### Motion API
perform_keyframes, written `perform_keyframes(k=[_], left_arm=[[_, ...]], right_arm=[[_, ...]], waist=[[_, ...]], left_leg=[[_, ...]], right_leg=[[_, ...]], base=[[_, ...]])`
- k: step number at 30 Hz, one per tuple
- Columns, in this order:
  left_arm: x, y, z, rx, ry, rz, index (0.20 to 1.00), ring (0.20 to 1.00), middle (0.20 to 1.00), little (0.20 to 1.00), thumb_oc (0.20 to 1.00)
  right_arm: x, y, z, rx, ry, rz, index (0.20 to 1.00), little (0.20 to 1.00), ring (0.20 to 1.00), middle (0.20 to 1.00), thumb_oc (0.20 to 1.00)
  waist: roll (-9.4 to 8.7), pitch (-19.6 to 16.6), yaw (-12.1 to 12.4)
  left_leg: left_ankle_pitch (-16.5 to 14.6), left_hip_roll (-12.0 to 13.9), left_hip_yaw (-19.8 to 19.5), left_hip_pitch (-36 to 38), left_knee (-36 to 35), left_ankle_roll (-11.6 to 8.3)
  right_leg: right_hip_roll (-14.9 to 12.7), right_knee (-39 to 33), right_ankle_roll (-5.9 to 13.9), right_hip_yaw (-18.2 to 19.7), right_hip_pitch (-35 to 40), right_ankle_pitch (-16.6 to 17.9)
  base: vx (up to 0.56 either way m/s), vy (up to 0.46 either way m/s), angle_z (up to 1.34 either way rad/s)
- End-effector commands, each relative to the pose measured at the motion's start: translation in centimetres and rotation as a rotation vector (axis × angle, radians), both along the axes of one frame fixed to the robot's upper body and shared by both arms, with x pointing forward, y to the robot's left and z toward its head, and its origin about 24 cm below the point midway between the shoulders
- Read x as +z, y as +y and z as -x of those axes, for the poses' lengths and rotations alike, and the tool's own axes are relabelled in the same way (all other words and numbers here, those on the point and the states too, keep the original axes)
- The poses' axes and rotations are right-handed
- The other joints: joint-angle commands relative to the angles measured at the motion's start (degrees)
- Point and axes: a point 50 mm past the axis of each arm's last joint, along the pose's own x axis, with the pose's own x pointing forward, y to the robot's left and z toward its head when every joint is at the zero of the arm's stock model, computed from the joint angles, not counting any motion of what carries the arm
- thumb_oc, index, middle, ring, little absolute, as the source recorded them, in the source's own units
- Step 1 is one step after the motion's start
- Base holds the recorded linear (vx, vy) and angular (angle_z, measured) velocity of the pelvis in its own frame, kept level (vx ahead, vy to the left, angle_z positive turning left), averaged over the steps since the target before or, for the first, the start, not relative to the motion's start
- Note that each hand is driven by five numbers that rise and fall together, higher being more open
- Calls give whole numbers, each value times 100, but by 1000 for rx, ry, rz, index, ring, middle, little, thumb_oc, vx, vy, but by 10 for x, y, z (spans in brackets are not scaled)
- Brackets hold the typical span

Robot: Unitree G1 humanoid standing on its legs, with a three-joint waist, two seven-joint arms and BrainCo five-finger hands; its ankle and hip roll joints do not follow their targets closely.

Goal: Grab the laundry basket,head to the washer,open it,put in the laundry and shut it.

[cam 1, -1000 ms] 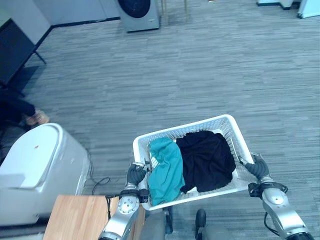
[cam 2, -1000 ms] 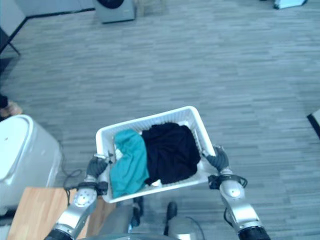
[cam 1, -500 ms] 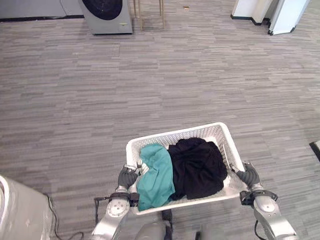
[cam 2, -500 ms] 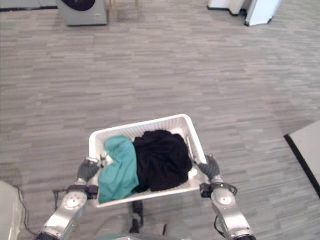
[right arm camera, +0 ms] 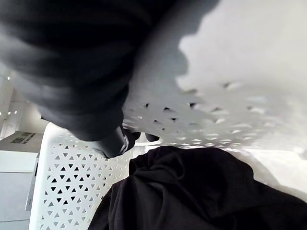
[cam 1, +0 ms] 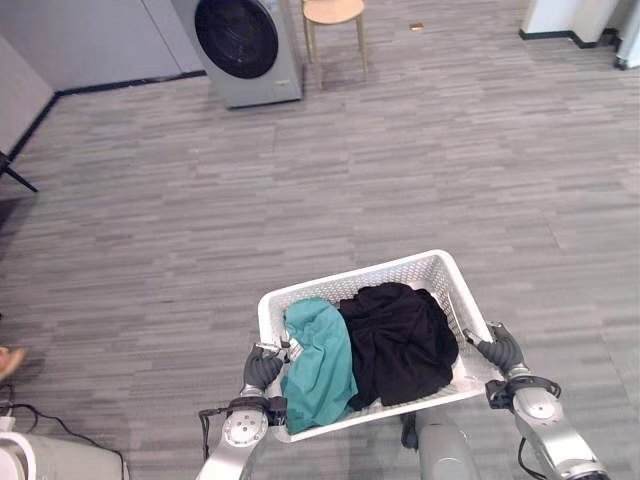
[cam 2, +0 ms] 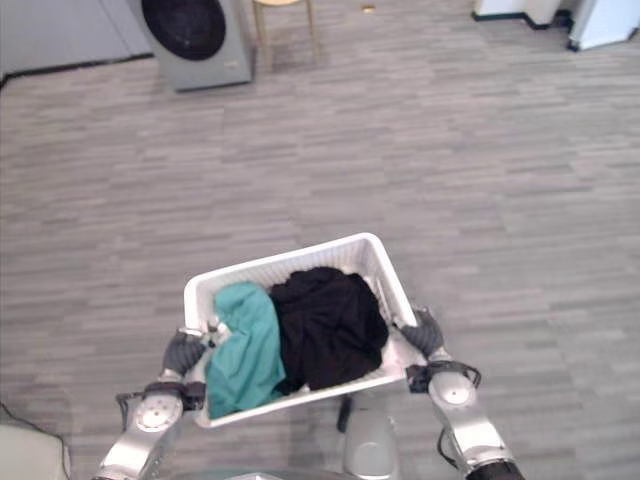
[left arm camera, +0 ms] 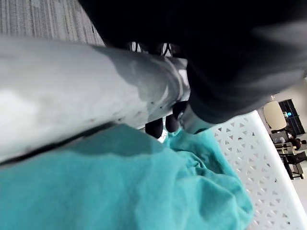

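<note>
Laundry basket (cam 1: 420,272) still carried, washer (cam 1: 245,45) now larger ahead

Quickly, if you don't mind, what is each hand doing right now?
Left hand: shut on the laundry basket, at its left rim.
Right hand: shut on the basket's right rim.

View has swung since earlier: washer (cam 1: 245,45) now larger at 11 o'clock. Stool (cam 1: 333,25) now beside it. White appliance mostly out of view.
</note>
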Motion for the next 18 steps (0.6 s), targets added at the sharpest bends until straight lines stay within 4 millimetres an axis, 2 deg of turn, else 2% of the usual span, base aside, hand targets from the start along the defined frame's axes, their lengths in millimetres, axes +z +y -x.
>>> perform_keyframes(k=[1, 2, 4, 5, 6, 7, 8, 9, 10, 12, 13, 14, 15, 16, 17, 18], left_arm=[[44, 11, -29, -17, -235, 38, 200, 200, 200, 200, 200], [45, 9, -29, -26, -236, 45, 200, 200, 200, 200, 200], [45, 5, -29, -37, -236, 54, 200, 200, 200, 200, 200], [45, 5, -28, -41, -237, 47, 200, 200, 200, 200, 200], [45, 4, -27, -41, -235, 52, 200, 200, 200, 200, 200], [44, 5, -25, -35, -229, 55, 200, 200, 200, 200, 200], [45, 6, -24, -26, -229, 66, 200, 200, 200, 200, 200], [47, 5, -24, -33, -236, 66, 200, 200, 200, 200, 200], [48, 5, -24, -33, -241, 75, 200, 200, 200, 200, 200], [49, 6, -24, -27, -246, 75, 200, 200, 200, 200, 200], [48, 8, -21, -35, -238, 67, 200, 200, 200, 200, 200], [47, 9, -23, -53, -231, 47, 200, 200, 200, 200, 200], [49, 10, -25, -56, -235, 33, 200, 200, 200, 200, 200], [51, 14, -27, -60, -242, -2, 200, 200, 200, 200, 200], [53, 15, -29, -54, -252, -5, 200, 200, 200, 200, 200], [54, 16, -30, -53, -257, -5, 200, 200, 200, 200, 200]], right_arm=[[52, 23, -15, 148, -278, -149, 200, 200, 200, 200, 200], [52, 20, -15, 138, -271, -139, 200, 200, 200, 200, 200], [51, 18, -14, 132, -264, -133, 200, 200, 200, 200, 200], [50, 17, -13, 126, -263, -139, 200, 200, 200, 200, 200], [49, 17, -12, 121, -258, -141, 200, 200, 200, 200, 200], [47, 17, -13, 120, -249, -141, 200, 200, 200, 200, 200], [45, 18, -13, 118, -244, -144, 200, 200, 200, 200, 200], [43, 17, -12, 110, -239, -148, 200, 200, 200, 200, 200], [43, 15, -12, 96, -241, -144, 200, 200, 200, 200, 200], [42, 16, -11, 92, -239, -154, 200, 200, 200, 200, 200], [38, 20, -6, 99, -228, -173, 200, 200, 200, 200, 200], [35, 24, -4, 99, -221, -198, 200, 200, 200, 200, 200], [35, 28, -5, 110, -226, -204, 200, 200, 200, 200, 200], [35, 32, -6, 127, -229, -204, 200, 200, 200, 200, 200], [35, 36, -7, 148, -225, -199, 200, 200, 200, 200, 200], [36, 36, -8, 160, -222, -191, 200, 200, 200, 200, 200]], waist=[[-396, -145, -98], [-398, -137, -49], [-496, -132, 65], [-551, -143, 167], [-544, -143, 234], [-528, -129, 312], [-472, -104, 398], [-455, -60, 491], [-482, -66, 527], [-538, -118, 609], [-586, -265, 681], [-767, -324, 666], [-797, -326, 646], [-887, -322, 580], [-803, -309, 546], [-759, -292, 494]], left_leg=[[638, 390, 233, -396, 192, 24], [438, 376, 339, -589, 248, 105], [55, 152, 457, -1148, 226, 223], [-171, 152, 768, -1579, -452, 352], [-159, 154, 834, -1747, -900, 402], [79, 121, 819, -1837, -1432, 384], [572, 183, 800, -1921, -2128, 254], [893, 260, 750, -2093, -2925, 160], [1085, 416, 970, -2242, -3479, 124], [1245, 625, 992, -2482, -3487, 98], [1436, 744, 1074, -2512, -2948, 159], [1147, 521, 954, -2464, -2426, 263], [1031, 476, 1042, -2438, -2305, 444], [519, 198, 965, -2154, -2209, 634], [464, 158, 1001, -1921, -2314, 752], [348, 58, 957, -1704, -2392, 800]], right_leg=[[-288, -856, 918, -76, 734, -361], [-223, -914, 891, -37, 932, -483], [-234, -1027, 914, -13, 1223, -610], [-232, -1162, 993, -54, 1535, -749], [-209, -1202, 1013, -32, 1684, -819], [-134, -1223, 1025, 6, 1820, -887], [2, -1279, 1040, 17, 2012, -987], [107, -1336, 1050, 38, 2302, -1143], [138, -1359, 1094, 35, 2545, -1313], [114, -1238, 1124, 173, 2902, -1603], [-73, -855, 1259, 318, 3264, -1693], [-445, 83, 1465, 430, 3091, -1224], [-561, 666, 1527, 517, 2808, -840], [-778, 1468, 1584, 696, 2329, -232], [-688, 1573, 1465, 714, 1887, -207], [-666, 1517, 1439, 660, 1631, -326]], base=[[358, -177, -43], [496, -219, -34], [495, -129, -38], [576, -76, -51], [607, -39, -55], [475, 19, -46], [667, 34, -84], [858, 87, -107], [1076, 162, -127], [1166, 263, -93], [1392, 439, 20], [1319, 509, 74], [943, 417, 21], [663, 343, 11], [690, 300, 6], [678, 260, 28]])
